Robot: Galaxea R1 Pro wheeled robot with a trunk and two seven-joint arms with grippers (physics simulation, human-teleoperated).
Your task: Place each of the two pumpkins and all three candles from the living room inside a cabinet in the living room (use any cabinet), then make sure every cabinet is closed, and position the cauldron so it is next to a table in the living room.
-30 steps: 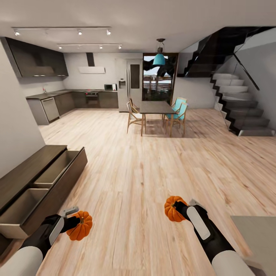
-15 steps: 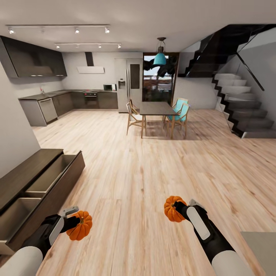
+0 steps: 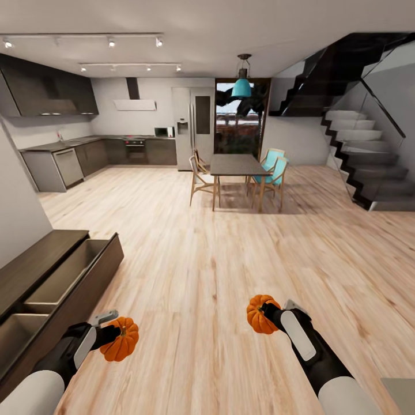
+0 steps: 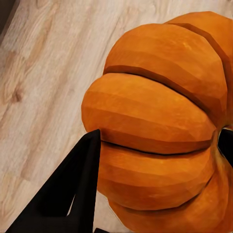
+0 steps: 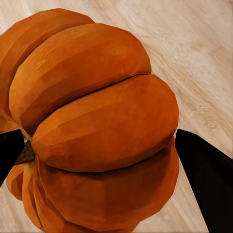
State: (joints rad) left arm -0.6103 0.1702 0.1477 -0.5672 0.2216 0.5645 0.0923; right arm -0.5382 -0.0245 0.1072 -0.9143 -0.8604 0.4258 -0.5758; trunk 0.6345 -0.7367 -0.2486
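I hold two orange ribbed pumpkins above the wooden floor. My left gripper (image 3: pixel 115 337) is shut on one pumpkin (image 3: pixel 121 340), seen close up in the left wrist view as the pumpkin (image 4: pixel 160 126) between black fingers (image 4: pixel 77 184). My right gripper (image 3: pixel 266 314) is shut on the other pumpkin (image 3: pixel 259 314), large in the right wrist view as the pumpkin (image 5: pixel 97 121). The long dark-brown cabinet (image 3: pixel 34 262) stands along the left wall, with two drawers pulled open (image 3: pixel 66 276). A corner of the grey table (image 3: pixel 400 395) shows at the lower right.
Bare wood floor (image 3: pixel 219 259) stretches ahead. A dining table with chairs (image 3: pixel 239 173) stands in the middle distance, a grey kitchen (image 3: pixel 86 153) at the back left, and a staircase (image 3: pixel 369 167) at the right.
The whole view has shifted: the cabinet has slid toward the lower left and the table corner toward the lower right edge. Both grippers keep their pumpkins in the same place in the view.
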